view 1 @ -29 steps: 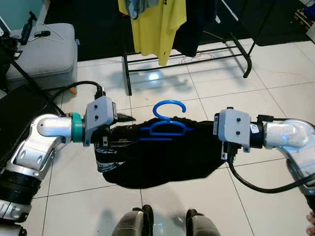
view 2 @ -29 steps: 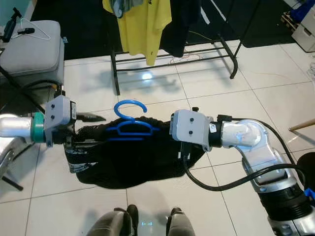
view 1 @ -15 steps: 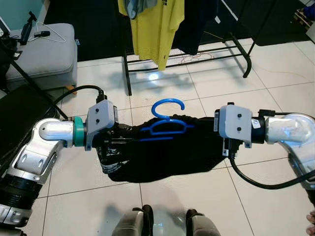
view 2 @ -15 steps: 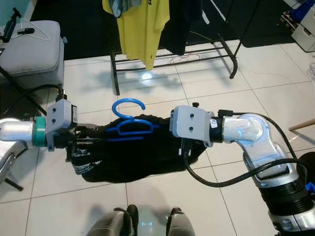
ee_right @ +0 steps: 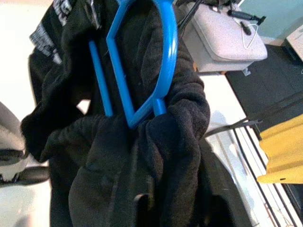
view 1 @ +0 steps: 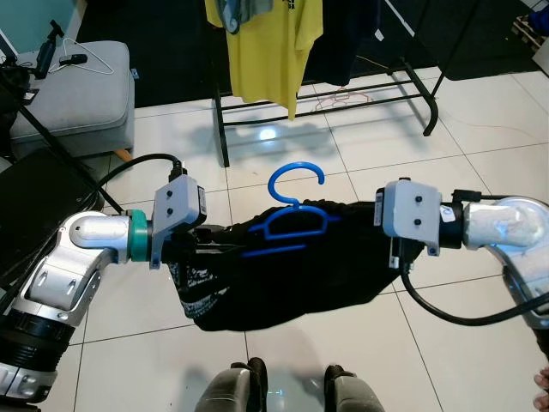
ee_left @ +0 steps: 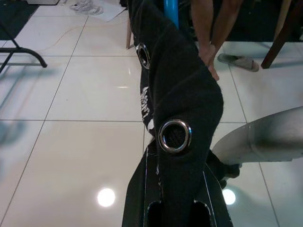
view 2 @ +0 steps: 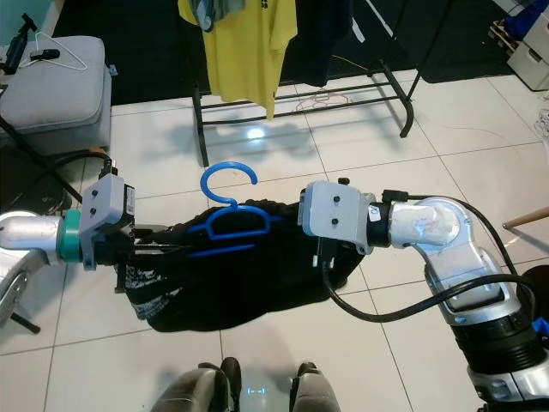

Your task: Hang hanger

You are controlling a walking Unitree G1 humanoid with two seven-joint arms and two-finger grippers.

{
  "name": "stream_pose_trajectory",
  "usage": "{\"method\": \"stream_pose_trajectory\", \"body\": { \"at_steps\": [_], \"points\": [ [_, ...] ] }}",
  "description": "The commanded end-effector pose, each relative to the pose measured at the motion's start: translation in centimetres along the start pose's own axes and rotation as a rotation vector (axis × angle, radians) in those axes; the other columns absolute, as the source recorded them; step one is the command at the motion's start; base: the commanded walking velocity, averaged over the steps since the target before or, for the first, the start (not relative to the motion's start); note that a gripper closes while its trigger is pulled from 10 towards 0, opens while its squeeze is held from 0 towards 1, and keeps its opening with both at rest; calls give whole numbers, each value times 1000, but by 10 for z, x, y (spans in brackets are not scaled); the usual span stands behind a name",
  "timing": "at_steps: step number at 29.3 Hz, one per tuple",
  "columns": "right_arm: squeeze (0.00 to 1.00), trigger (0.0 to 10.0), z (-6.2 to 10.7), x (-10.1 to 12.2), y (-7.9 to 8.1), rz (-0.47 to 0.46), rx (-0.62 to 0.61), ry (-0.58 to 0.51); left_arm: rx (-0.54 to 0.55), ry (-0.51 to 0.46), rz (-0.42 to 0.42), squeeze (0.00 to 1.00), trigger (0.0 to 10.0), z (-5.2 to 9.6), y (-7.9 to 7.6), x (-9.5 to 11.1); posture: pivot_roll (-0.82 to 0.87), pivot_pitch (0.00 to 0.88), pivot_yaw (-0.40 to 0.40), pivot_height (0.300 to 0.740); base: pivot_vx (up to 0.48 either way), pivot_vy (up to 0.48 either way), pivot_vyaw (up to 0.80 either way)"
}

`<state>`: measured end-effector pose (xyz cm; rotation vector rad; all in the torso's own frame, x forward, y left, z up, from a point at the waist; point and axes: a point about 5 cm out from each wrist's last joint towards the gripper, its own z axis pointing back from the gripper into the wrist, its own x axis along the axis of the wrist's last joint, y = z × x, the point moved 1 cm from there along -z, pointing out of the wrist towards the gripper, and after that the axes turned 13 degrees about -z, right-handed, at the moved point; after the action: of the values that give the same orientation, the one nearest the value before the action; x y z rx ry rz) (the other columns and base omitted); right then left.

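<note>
1. The blue hanger (view 1: 290, 221) is held in the air between the two arms, above the white tiled floor (view 1: 480, 103). Its hook curves upward and its lower bar tilts down toward the robot's left.
2. A black garment (view 1: 283, 275) is draped over the hanger and sags below it in a loose bundle, with white print showing on the part nearest the left arm.
3. The left gripper (view 1: 199, 245) grips one end of the garment; in the left wrist view the black cloth, with two metal eyelets (ee_left: 174, 135), is bunched between its fingers, so it is closed on the cloth.
4. The right gripper (view 1: 384, 249) is at the other end of the bundle. In the right wrist view the cloth and the hanger's end lie right in front of it, but the fingers are buried in fabric, so I cannot tell how they are set.
5. Beyond the hanger stands a black clothes rack (view 1: 326, 101) on the floor, with a yellow shirt (view 1: 264, 43) hanging on it beside darker clothes.
6. A grey cushioned seat (view 1: 73, 94) sits to the robot's left of the rack, with a thin wire hanger (view 1: 93, 58) lying on top.
7. A person's bare legs (ee_left: 208, 28) show past the garment in the left wrist view.
8. The robot's own feet (view 1: 287, 390) are at the lower edge of the head views.
</note>
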<state>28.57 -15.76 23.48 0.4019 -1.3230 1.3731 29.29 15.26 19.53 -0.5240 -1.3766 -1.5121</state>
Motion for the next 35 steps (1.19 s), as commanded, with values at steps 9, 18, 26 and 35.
{"method": "stream_pose_trajectory", "body": {
  "at_steps": [9,18,26,35],
  "points": [
    [945,10000,23,10,-2,-36,-5,-2,3,-75,12,0,0,-4,0,11,-120,107,117,740,0,0,0],
    [0,10000,40,21,2,-146,-50,-91,171,-24,47,0,0,-7,11,-3,-127,108,121,740,0,0,0],
    [0,10000,42,19,30,-396,-72,-263,465,89,149,0,10000,-8,24,-29,-132,122,126,740,0,0,0],
    [0,10000,18,-40,28,-570,-481,-233,628,187,305,0,10000,-16,12,-46,-135,126,128,740,0,0,0]
  ]
}}
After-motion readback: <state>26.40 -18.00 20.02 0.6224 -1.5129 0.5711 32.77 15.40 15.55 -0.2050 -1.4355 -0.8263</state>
